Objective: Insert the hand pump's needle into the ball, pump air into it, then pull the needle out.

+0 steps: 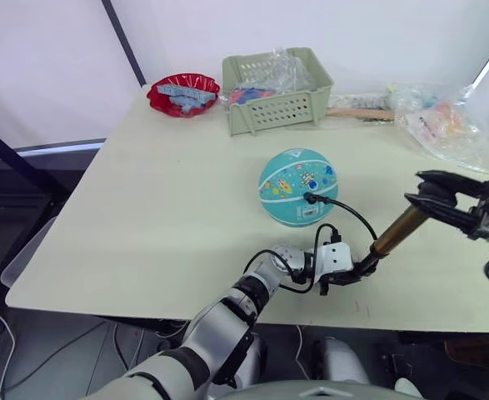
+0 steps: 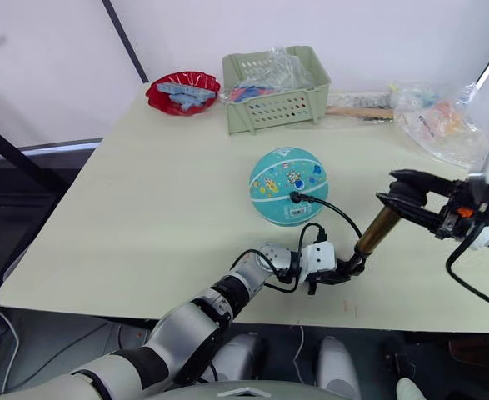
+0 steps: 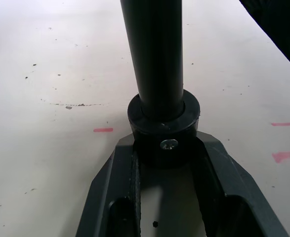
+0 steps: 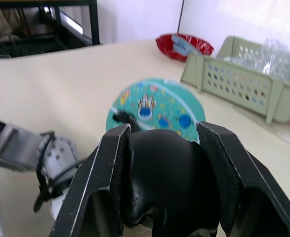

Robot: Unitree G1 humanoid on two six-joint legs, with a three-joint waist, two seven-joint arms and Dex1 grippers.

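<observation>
The teal ball (image 1: 296, 187) with cartoon prints rests on the table near its middle. The needle's black fitting (image 1: 311, 197) sits against the ball's front side, and the metal tip is hidden. A thin black hose (image 1: 356, 218) loops from it to the hand pump (image 1: 398, 232), which tilts up to the right. My left gripper (image 1: 354, 273) is shut on the pump's black foot (image 3: 163, 129) at the table surface. My right gripper (image 1: 416, 190) is shut on the black T-handle (image 4: 163, 177) at the pump's raised top. The ball (image 4: 153, 105) lies well to the left of that handle.
A red bowl (image 1: 183, 93) and a green basket (image 1: 276, 90) holding plastic bags stand at the table's back. Crumpled plastic bags (image 1: 442, 118) lie at the back right. The table's front edge (image 1: 227, 310) runs just under my left wrist.
</observation>
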